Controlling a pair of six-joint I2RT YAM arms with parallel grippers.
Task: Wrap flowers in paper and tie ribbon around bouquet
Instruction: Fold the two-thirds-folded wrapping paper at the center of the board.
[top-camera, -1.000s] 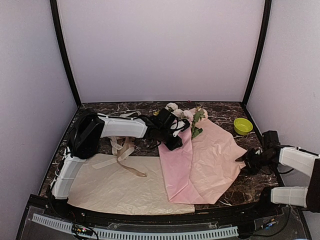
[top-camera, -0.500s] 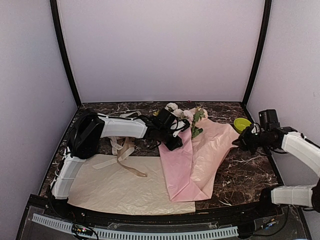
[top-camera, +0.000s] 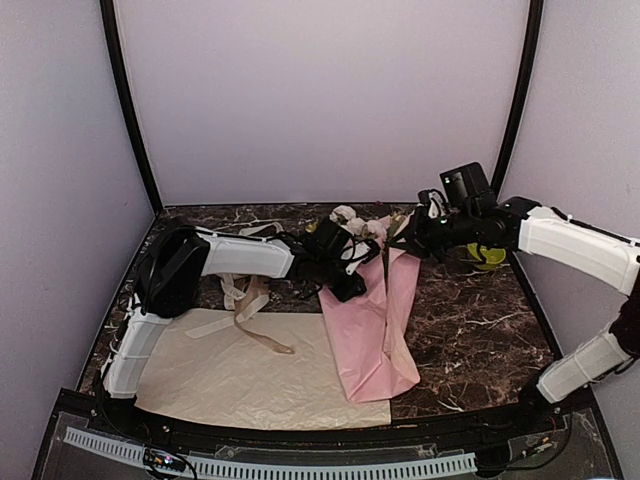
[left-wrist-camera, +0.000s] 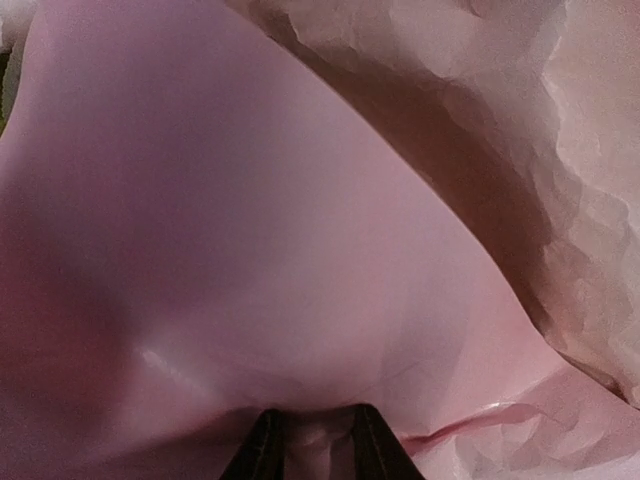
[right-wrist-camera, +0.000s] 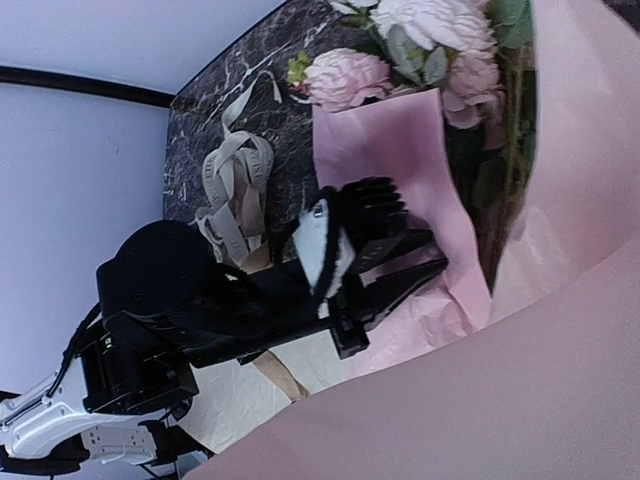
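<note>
The flowers (top-camera: 362, 222) lie at the back of the table, their pink and cream heads (right-wrist-camera: 430, 30) poking out of the pink paper (top-camera: 375, 340). My left gripper (top-camera: 350, 283) is part open on the paper's left fold over the stems; paper (left-wrist-camera: 300, 250) fills the left wrist view, and shows between the fingertips (left-wrist-camera: 265, 452). My right gripper (top-camera: 408, 241) is shut on the paper's right edge and holds it raised above the stems, so the sheet hangs folded. Paper (right-wrist-camera: 480, 400) hides the right fingers in the right wrist view. The tan ribbon (top-camera: 255, 328) lies loose on the cream sheet.
A pale cream sheet (top-camera: 230, 380) covers the near left of the table. A cream-white ribbon tangle (top-camera: 240, 288) lies behind it beside the left arm. A green bowl (top-camera: 488, 258) sits at the back right, partly behind the right arm. Dark marble (top-camera: 470, 320) shows on the right.
The right gripper shut on the paper's right edge, then swung up and left with it, folding the sheet over the stems. The left arm stayed still.
</note>
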